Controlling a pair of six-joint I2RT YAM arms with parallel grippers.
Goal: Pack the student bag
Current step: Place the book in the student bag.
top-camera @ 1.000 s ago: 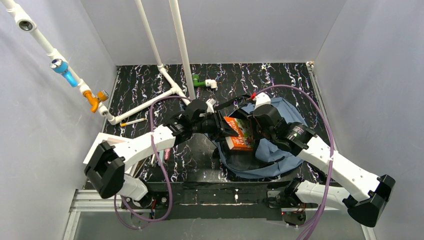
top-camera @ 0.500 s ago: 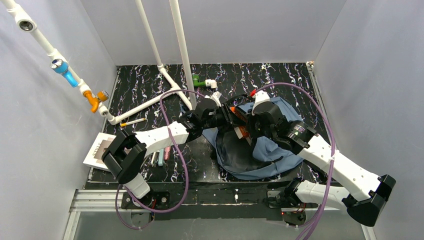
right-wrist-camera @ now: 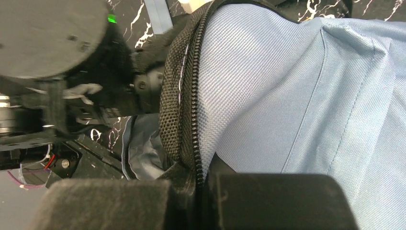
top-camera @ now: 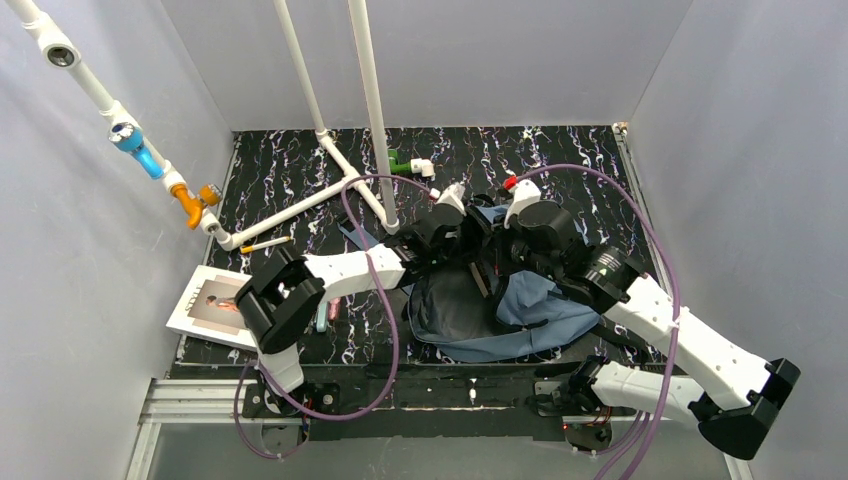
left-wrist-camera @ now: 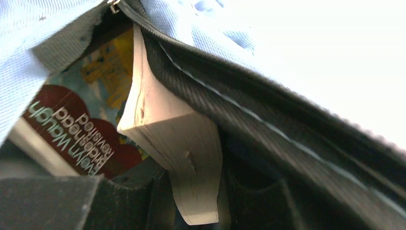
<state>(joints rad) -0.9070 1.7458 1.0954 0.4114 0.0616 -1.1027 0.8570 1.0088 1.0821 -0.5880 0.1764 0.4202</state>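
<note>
The paperback book (left-wrist-camera: 167, 158), 1 second ago in plain sight above the student bag (top-camera: 540, 305), is now pushed into its mouth at centre frame. The left hand (left-wrist-camera: 191, 208) grips the book, its fingers partly apart. The right hand (right-wrist-camera: 198, 191) is pinched tight on the zip edge (right-wrist-camera: 194, 120). Packing looks nearly done for this 1 item.

Robot lab cell: grey walls (top-camera: 750, 150), aluminium frame (top-camera: 190, 400).

Slate-blue student bag (top-camera: 548, 308): soft fabric, slumped flat, centre of top view, slightly right. Main zip open, mouth gaping toward frame left, dark lining exposed. Orange-covered paperback (left-wrist-camera: 184, 143) apparently partway inside opening, page edge against black zipper.
</note>
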